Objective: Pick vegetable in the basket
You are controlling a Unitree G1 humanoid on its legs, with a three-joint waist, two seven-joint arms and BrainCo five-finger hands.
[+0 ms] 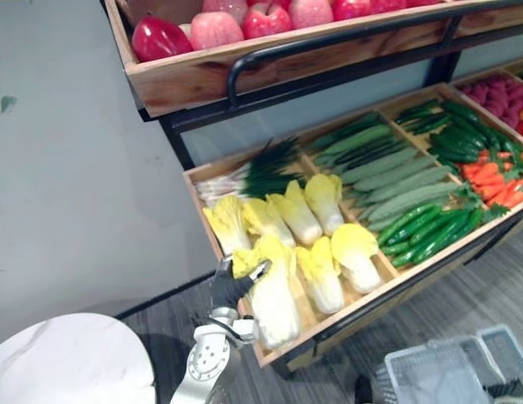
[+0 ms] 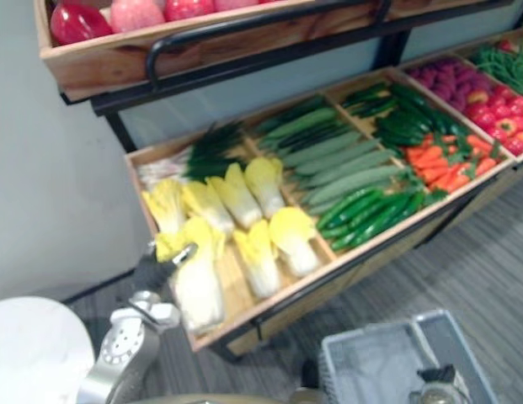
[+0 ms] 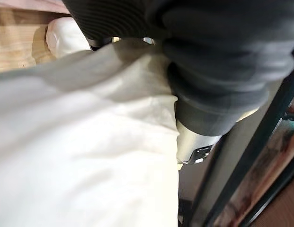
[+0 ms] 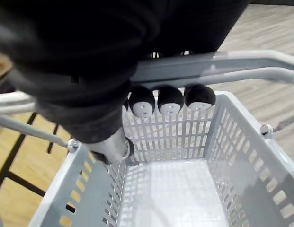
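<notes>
The left robot hand (image 1: 232, 286) lies on a pale cabbage (image 1: 274, 307) in the front left corner of the wooden tray (image 1: 370, 303). Its fingers grip it. That compartment holds other cabbages (image 1: 316, 210), with cucumbers (image 1: 421, 227) and carrots (image 1: 493, 181) in those to its right. In front of the tray, the right robot hand (image 4: 168, 101) is curled round the handle (image 4: 222, 64) of the grey basket (image 4: 241, 156).

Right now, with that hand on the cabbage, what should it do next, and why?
Probably lift the cabbage out of the crate: the left hand grips it, and the basket the right hand holds is empty.
</notes>
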